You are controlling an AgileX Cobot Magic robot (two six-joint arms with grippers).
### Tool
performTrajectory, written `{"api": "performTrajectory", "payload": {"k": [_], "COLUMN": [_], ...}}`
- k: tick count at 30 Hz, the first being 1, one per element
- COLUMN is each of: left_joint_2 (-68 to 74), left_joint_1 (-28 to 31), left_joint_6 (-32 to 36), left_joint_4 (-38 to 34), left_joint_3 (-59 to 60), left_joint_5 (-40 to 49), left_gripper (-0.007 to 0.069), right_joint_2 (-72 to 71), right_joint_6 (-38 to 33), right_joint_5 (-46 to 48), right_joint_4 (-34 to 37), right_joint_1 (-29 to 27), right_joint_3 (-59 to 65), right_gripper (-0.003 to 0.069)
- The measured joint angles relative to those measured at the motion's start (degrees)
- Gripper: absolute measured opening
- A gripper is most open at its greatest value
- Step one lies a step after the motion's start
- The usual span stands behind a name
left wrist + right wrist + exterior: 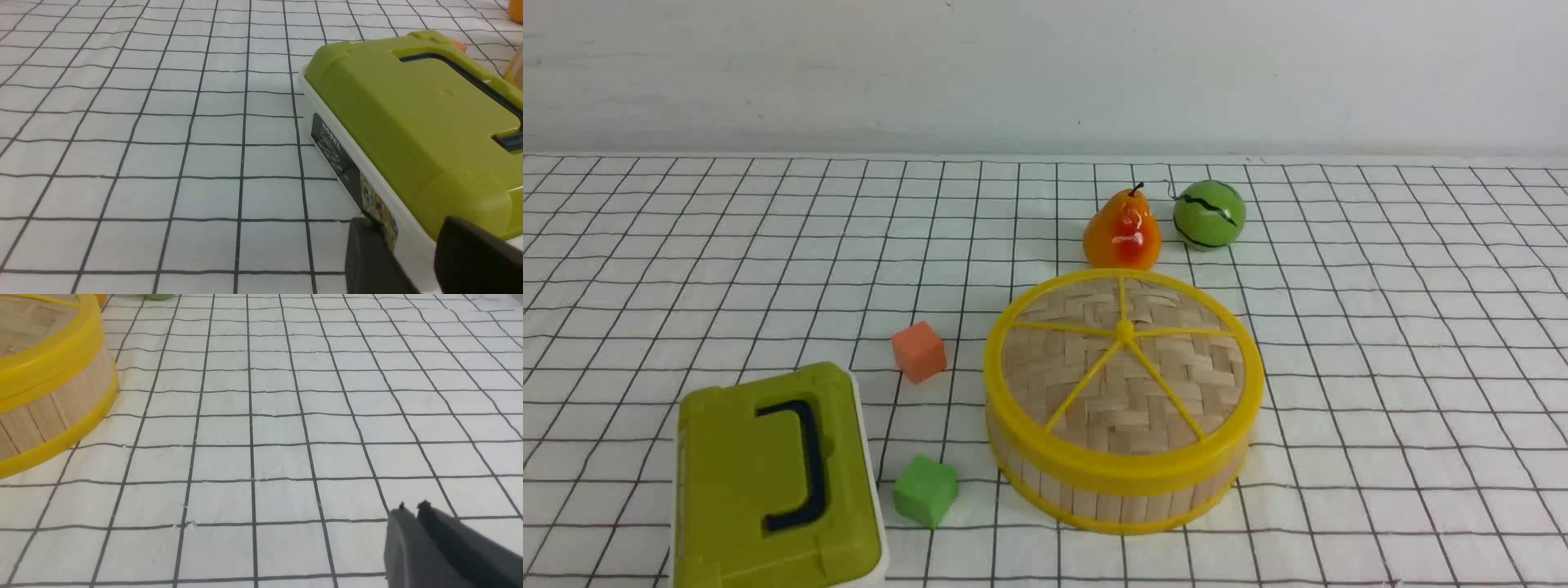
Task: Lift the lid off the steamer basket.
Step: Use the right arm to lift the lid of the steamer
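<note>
The lid point(1124, 359), a woven tan disc with a yellow rim, spokes and centre knob, sits closed on the steamer basket point(1111, 500) right of the table's middle. Neither gripper shows in the front view. In the right wrist view the lid's yellow rim point(49, 363) and the basket's slatted wall point(53, 404) lie far from my right gripper point(412, 506), which is shut and empty above bare cloth. In the left wrist view my left gripper point(408, 228) is open and empty, its fingers apart close beside the olive-green box point(408, 114).
The olive-green box point(768, 482) with a dark handle stands front left. An orange cube point(919, 351) and a green cube point(925, 490) lie between the box and the basket. A toy pear point(1123, 231) and a green ball point(1209, 214) sit behind the basket.
</note>
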Motion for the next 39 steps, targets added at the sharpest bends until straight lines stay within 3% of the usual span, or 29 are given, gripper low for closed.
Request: {"api": "performTrajectory", "payload": {"k": [39], "left_joint_2": [0.0], "left_joint_1": [0.0], "left_joint_6": [0.0], "left_joint_4": [0.0], "left_joint_3": [0.0], "left_joint_5": [0.0], "left_gripper": [0.0239], "right_joint_2": [0.0], "right_joint_6": [0.0], "right_joint_5": [0.0], "right_joint_4": [0.0], "right_joint_1": [-0.05], "right_joint_3": [0.0], "right_gripper": [0.0093]}}
